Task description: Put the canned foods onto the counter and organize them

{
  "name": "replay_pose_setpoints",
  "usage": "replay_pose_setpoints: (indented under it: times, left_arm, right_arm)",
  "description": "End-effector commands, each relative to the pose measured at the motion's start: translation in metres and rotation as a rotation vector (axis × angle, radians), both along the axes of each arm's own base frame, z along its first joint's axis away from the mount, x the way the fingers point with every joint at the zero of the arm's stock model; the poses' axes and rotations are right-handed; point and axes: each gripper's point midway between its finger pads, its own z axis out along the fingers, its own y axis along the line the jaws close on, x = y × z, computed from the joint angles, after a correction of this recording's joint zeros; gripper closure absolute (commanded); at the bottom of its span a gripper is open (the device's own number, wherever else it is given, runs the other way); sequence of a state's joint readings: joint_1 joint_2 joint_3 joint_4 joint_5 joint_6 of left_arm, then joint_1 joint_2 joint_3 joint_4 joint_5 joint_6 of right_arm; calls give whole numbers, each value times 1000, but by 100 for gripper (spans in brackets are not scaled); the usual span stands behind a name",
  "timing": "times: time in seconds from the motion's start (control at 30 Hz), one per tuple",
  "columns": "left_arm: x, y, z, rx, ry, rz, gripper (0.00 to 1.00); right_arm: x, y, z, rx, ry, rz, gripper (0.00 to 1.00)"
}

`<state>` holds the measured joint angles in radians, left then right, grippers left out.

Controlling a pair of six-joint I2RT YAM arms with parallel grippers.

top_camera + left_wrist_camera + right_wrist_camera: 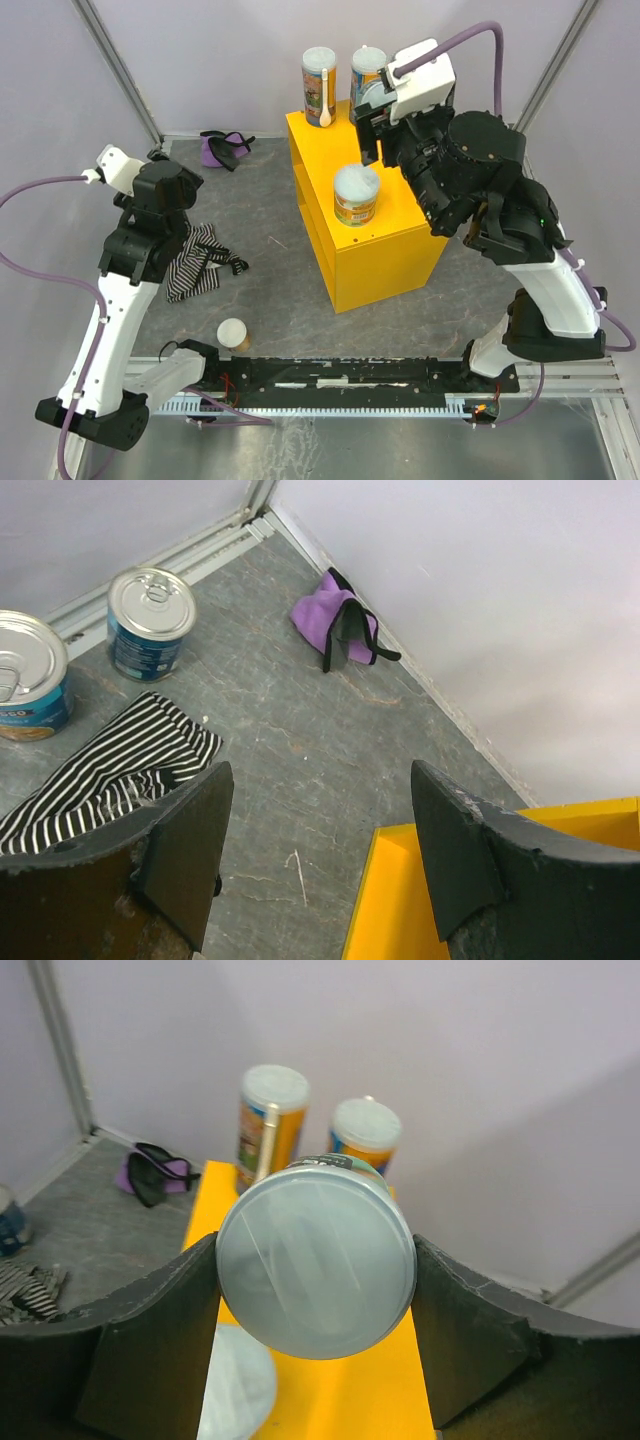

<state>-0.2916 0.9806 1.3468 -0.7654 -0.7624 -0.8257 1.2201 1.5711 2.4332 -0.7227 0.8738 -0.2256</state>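
Top external view, nearest my side first: 1 small tub [232, 333] with a pale lid stands on the table [275, 290] just ahead of the left arm's base. The left gripper [315, 860] hangs over the table with its jaws apart and nothing between them. Beneath it lies the striped cloth [110, 770]. Beyond that stand 2 blue-labelled tins [150, 620], upright with silver tops up, and the purple cloth [335, 625] lies in the far corner. Those 3 cans are all on the left arm's side, off the counter [385, 260].

Further out, the yellow counter carries 1 short tub [355, 195] near its front left corner. Over the far half, the right gripper [312, 1310] is clamped on a pale-lidded can [315, 1250], 1 finger on each side of it. The wrist camera looks straight at the lid, so I judge the can's long axis runs along the fingers, away from the wrist and level over the yellow top. Bare yellow shows below it, between the short tub and the 2 tall tubes [318, 85] standing at the far edge. Whether the can touches the top I cannot tell. The right arm is the one to finish this: tip the can upright, lower it, clear of the tubes just beyond, then let go.
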Motion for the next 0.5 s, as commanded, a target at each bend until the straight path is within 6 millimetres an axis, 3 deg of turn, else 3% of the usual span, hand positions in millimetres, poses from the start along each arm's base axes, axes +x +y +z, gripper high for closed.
replay_pose_setpoints:
  times: [0.0, 0.2, 0.47]
  left_arm:
    - [12, -8, 8, -33, -53, -27, 22]
    - [24, -19, 1, -33, -32, -84, 22]
    - [29, -24, -4, -19, -19, -125, 22]
  right_arm:
    - [13, -54, 4, 39, 34, -151, 99]
    - [40, -74, -42, 17, 198, -194, 99]
    - [61, -68, -110, 0, 456, -129, 98]
